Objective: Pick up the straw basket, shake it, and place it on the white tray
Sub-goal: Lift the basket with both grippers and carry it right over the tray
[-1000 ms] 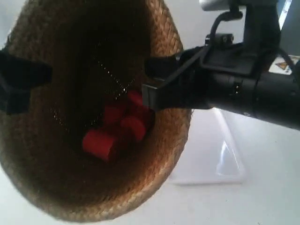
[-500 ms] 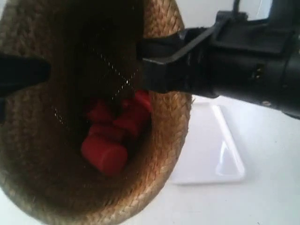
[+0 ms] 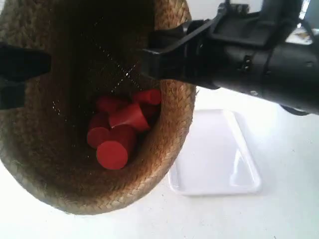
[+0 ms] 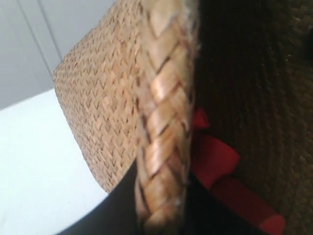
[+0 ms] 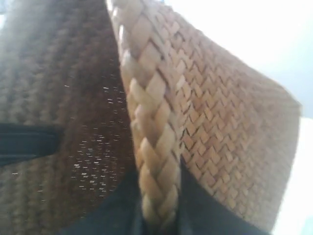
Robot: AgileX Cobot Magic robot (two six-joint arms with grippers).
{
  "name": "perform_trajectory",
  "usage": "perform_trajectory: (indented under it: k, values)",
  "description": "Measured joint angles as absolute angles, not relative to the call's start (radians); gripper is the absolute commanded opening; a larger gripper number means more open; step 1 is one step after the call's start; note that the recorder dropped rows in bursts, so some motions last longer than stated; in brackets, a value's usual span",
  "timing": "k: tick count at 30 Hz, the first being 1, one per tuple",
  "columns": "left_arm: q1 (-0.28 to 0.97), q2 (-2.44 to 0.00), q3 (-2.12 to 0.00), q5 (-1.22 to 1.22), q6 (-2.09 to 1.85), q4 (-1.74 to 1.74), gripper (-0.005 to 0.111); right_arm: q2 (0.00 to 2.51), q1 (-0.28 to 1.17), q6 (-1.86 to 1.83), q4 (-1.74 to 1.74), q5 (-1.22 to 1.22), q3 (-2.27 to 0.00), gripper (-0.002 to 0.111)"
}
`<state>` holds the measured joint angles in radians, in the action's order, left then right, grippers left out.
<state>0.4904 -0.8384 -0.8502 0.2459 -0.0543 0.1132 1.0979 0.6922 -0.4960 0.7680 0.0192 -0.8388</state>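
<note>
The straw basket (image 3: 169, 144) hangs in the air close to the exterior camera, tipped so its dark inside faces it. Two black grippers hold its braided rim from opposite sides. One belongs to the arm at the exterior view's left (image 3: 22, 69), the other to the arm at the exterior view's right (image 3: 157, 62). My left gripper (image 4: 161, 200) is shut on the braid, with the basket's outer wall (image 4: 98, 112) to one side. My right gripper (image 5: 159, 200) is shut on the braid too, beside the woven wall (image 5: 220, 147). The white tray (image 3: 219, 159) lies flat on the table, below and to the right of the basket.
Several red cylinders (image 3: 119, 134) lie heaped in the basket's bottom, and they also show past the rim as red cylinders (image 4: 215, 159) in the left wrist view. The white table (image 3: 279, 214) stretches around the tray. The bulky black arm (image 3: 259, 59) crosses above the tray.
The basket has risen and shifted left, uncovering more of the tray. The red cylinders have tumbled into a new heap. The arm at the exterior view's right has moved up.
</note>
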Motion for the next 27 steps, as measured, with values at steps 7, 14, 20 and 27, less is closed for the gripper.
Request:
perform_trajectory:
  k: [7,14,20,27]
  values:
    - [0.515,-0.797,-0.899,0.351,-0.059,0.123,0.0,1.055,0.712,-0.494,0.757,-0.148,-0.898,0.0]
    - [0.527,-0.872,-0.839,0.239,-0.055,0.158,0.0,1.107,0.681,-0.489,0.743,-0.037,-0.859,0.0]
    - [0.58,-0.793,-0.809,0.113,-0.146,0.168,0.0,1.017,0.724,-0.588,0.735,0.05,-0.837,0.0]
    - [0.549,-0.859,-0.762,0.162,-0.076,0.193,0.0,1.063,0.704,-0.603,0.88,-0.04,-0.782,0.0]
